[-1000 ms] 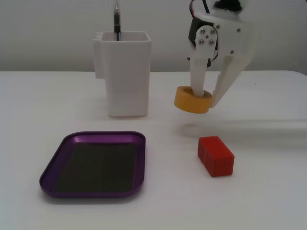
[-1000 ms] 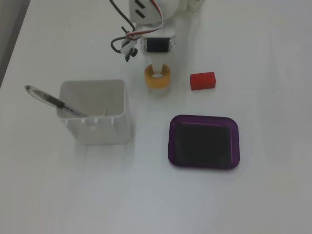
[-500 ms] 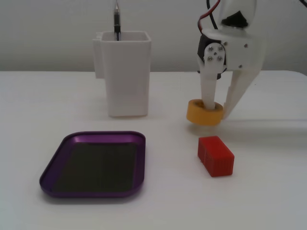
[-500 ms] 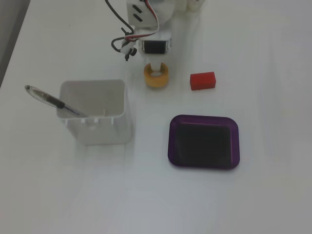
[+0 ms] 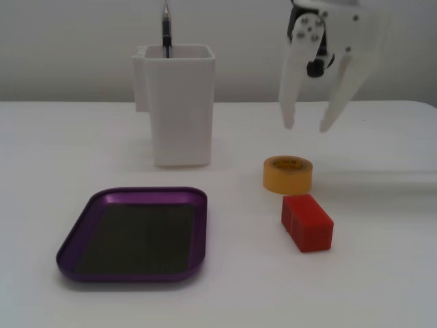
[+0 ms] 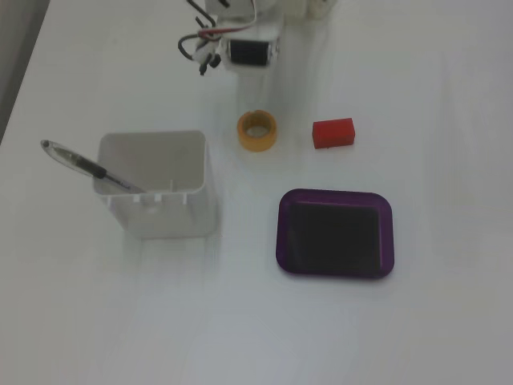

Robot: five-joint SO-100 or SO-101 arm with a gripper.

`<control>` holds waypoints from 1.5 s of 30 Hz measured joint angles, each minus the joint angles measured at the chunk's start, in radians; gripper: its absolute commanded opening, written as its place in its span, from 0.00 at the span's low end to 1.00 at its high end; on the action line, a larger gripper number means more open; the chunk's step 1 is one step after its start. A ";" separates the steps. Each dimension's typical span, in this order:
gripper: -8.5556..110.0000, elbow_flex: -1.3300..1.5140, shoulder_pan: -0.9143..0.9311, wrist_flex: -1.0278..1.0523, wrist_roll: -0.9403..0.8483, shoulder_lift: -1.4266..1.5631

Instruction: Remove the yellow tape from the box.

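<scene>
The yellow tape (image 5: 287,173) lies flat on the white table, outside the box, next to a red block (image 5: 307,222); it also shows in the other fixed view (image 6: 256,130). The purple box (image 5: 82,225) is empty and sits apart at the front left; in the other fixed view its rim (image 6: 335,194) lies below the tape. My white gripper (image 5: 305,126) hangs open and empty above and behind the tape. In the other fixed view only the arm's wrist (image 6: 244,44) shows above the tape, and the fingers are not clear.
A tall white square container (image 5: 179,106) with a pen (image 5: 165,31) in it stands behind the box; it also shows in the other fixed view (image 6: 160,188). The red block (image 6: 333,133) lies to the right of the tape there.
</scene>
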 measured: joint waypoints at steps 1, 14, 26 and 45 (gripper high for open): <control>0.17 -0.023 -0.002 0.023 0.000 0.041; 0.17 0.360 -0.258 0.071 0.140 0.747; 0.16 0.983 -0.273 -0.051 0.144 1.361; 0.07 1.193 -0.281 -0.057 0.193 1.447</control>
